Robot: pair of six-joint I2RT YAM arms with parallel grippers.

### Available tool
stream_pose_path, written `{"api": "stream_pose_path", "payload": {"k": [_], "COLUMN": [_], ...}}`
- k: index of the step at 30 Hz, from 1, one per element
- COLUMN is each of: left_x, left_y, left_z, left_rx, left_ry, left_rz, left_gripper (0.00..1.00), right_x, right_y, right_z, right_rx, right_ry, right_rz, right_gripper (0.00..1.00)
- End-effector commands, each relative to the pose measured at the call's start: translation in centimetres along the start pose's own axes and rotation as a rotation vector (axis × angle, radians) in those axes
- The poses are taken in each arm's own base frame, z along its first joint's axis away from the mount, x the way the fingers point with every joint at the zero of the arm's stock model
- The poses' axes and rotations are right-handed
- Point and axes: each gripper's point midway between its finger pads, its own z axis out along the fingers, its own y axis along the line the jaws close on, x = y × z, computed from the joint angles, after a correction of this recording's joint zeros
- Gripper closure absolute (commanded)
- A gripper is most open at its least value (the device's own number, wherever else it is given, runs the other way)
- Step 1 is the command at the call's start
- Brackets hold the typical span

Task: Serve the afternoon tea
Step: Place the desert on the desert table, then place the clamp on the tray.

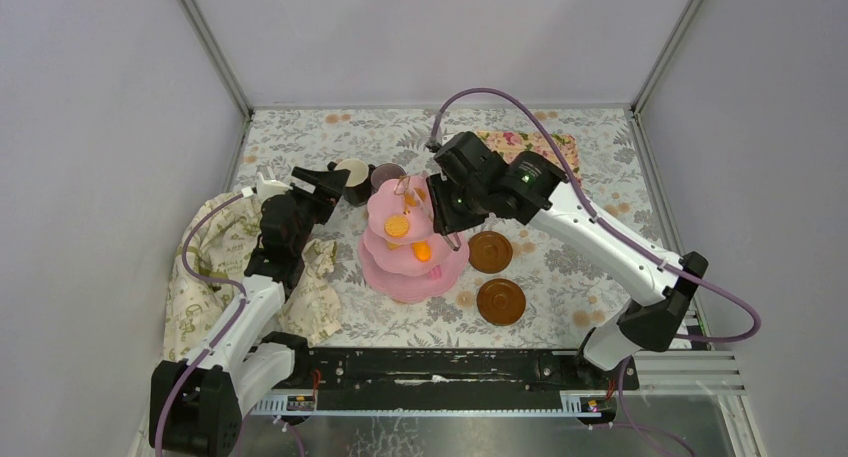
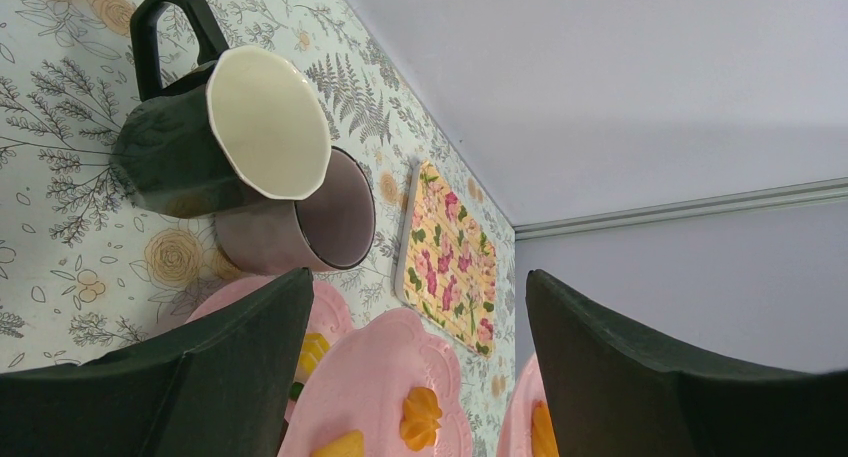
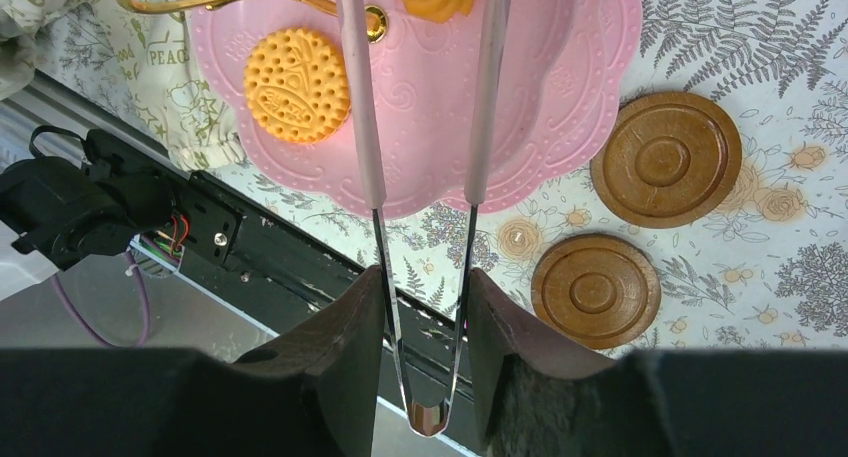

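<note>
Nearest, two brown saucers (image 1: 501, 301) lie on the desk (image 1: 570, 272) just right of the pink cake stand (image 1: 400, 279), and a leaf-print cloth (image 1: 215, 267) is bunched beside the left arm. Orange sweets (image 1: 397, 226) sit on the stand's tiers. Above them, the right gripper (image 3: 425, 277) is clamped on a pair of tongs (image 3: 365, 127) that reach over the pink plates. Farther back, the left gripper (image 2: 420, 287) stands wide apart, holding nothing, facing two dark mugs (image 2: 180, 157) side by side. A floral tray (image 1: 525, 142) lies near the far edge.
</note>
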Motion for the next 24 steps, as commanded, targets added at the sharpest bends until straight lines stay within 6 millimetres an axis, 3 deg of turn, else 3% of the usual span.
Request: {"api": "stream_pose_path", "payload": {"k": [1,17,24], "left_x": [-1.3,-1.5,-1.5], "left_y": [-2.1,-2.1,-2.1], "left_z": [0.1,0.2,0.4], "left_rx": [0.063,0.056,0.056], "left_ry": [-0.035,-0.045,-0.042], "left_rz": [0.018,0.021,0.011], "left_gripper": [0.15,0.15,0.15], "right_x": [-0.9,-0.8,-0.7], "right_y": [0.3,-3.5,-6.4], "right_z": [-1.6,-3.4,-4.2], "right_rx": [-0.019,0.103,0.141], "right_ry": [-0.079,-0.143,-0.155], "right_rz": [0.003,0.041,0.093], "right_gripper": [0.61,0.64,0.64]}}
